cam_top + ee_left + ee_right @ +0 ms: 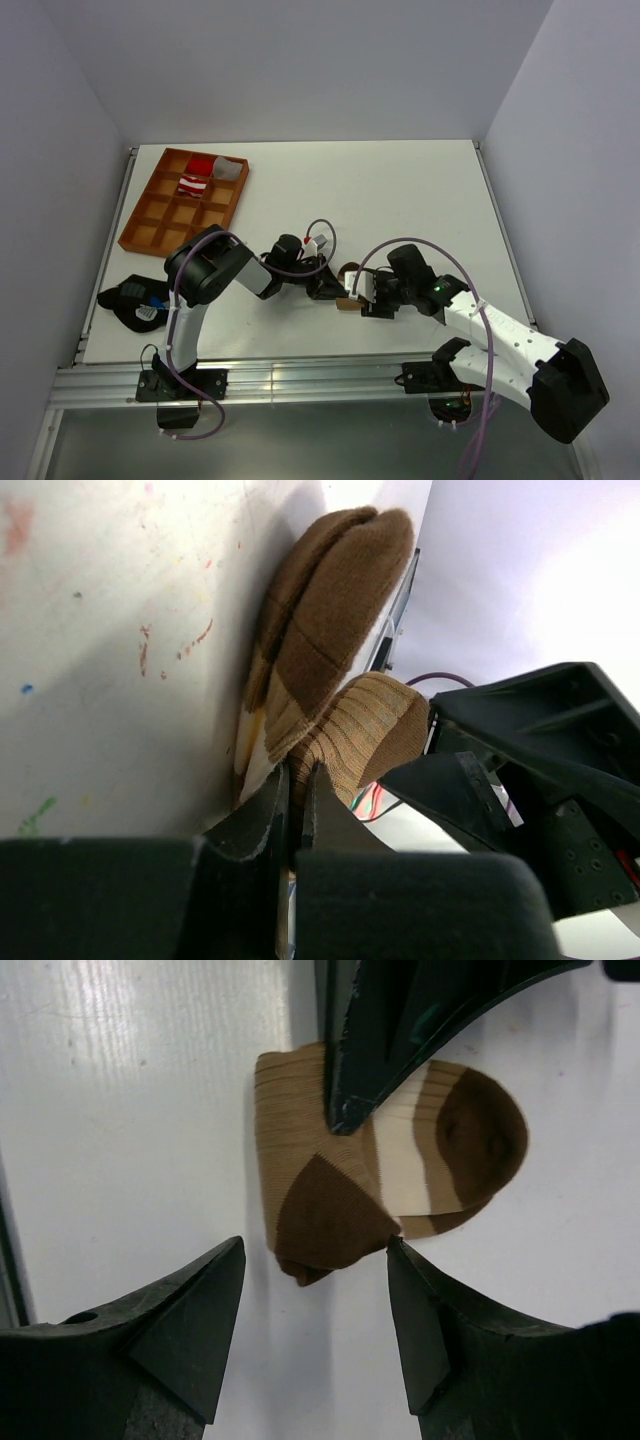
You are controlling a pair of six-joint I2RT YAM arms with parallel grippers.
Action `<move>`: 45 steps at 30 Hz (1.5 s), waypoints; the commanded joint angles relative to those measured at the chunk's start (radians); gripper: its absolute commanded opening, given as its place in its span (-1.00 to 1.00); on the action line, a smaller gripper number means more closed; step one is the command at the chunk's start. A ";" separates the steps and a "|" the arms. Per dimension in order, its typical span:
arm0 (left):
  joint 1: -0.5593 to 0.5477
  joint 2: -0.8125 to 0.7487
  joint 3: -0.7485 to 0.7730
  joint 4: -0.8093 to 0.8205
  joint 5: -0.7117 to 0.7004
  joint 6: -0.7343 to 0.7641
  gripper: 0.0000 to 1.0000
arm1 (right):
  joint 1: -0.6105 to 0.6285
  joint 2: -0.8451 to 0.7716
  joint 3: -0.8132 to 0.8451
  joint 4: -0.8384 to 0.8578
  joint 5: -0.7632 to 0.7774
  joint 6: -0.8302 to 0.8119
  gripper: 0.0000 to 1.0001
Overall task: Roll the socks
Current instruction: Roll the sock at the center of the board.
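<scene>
both hands angled inward: left hand (297, 780) pinches the brown sock (340, 630), right hand (316, 1247) spread above it

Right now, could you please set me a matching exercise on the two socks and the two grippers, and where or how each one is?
1 brown sock
2 red-and-white sock
3 left gripper
4 right gripper

A open
B in the orange tray
C shut on the brown sock
D on the table

Pairs: 1-D, 2-B, 3-C, 4-A
</scene>
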 commanded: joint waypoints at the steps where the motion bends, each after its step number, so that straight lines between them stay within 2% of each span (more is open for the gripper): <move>1: -0.012 0.093 -0.045 -0.310 -0.063 0.092 -0.99 | 0.019 -0.010 -0.003 0.092 0.042 0.013 0.32; 13: 0.006 0.098 -0.033 -0.358 -0.039 0.130 -0.99 | 0.090 0.034 -0.008 0.084 0.060 0.026 0.29; 23: 0.028 0.084 0.001 -0.433 -0.019 0.181 -0.99 | 0.150 0.203 0.010 0.134 0.100 0.058 0.23; 26: 0.029 0.083 0.006 -0.435 -0.011 0.181 -0.99 | 0.153 0.258 0.030 0.157 0.112 0.081 0.14; 27: 0.028 0.081 0.004 -0.433 -0.010 0.178 -0.99 | 0.153 0.272 0.038 0.162 0.116 0.089 0.06; 28: 0.029 0.077 0.001 -0.432 -0.007 0.176 -0.99 | 0.153 0.300 0.044 0.168 0.117 0.108 -0.16; 29: 0.028 0.074 0.000 -0.427 -0.007 0.172 -0.99 | 0.150 0.312 0.058 0.165 0.106 0.116 -0.26; 32: 0.029 0.047 -0.014 -0.398 -0.008 0.161 -0.99 | 0.121 0.352 0.088 0.138 0.059 0.130 -0.39; 36: 0.028 -0.018 0.016 -0.500 -0.095 0.248 -0.75 | 0.053 0.438 0.190 -0.040 -0.065 0.103 -0.58; 39: 0.029 -0.087 0.044 -0.574 -0.191 0.336 -0.56 | -0.003 0.546 0.294 -0.143 -0.156 0.086 -0.62; 43: 0.029 -0.201 0.030 -0.565 -0.348 0.379 -0.32 | -0.068 0.695 0.397 -0.289 -0.223 0.073 -0.63; 45: 0.029 -0.235 0.020 -0.563 -0.396 0.385 -0.31 | -0.103 0.735 0.437 -0.327 -0.243 0.061 -0.64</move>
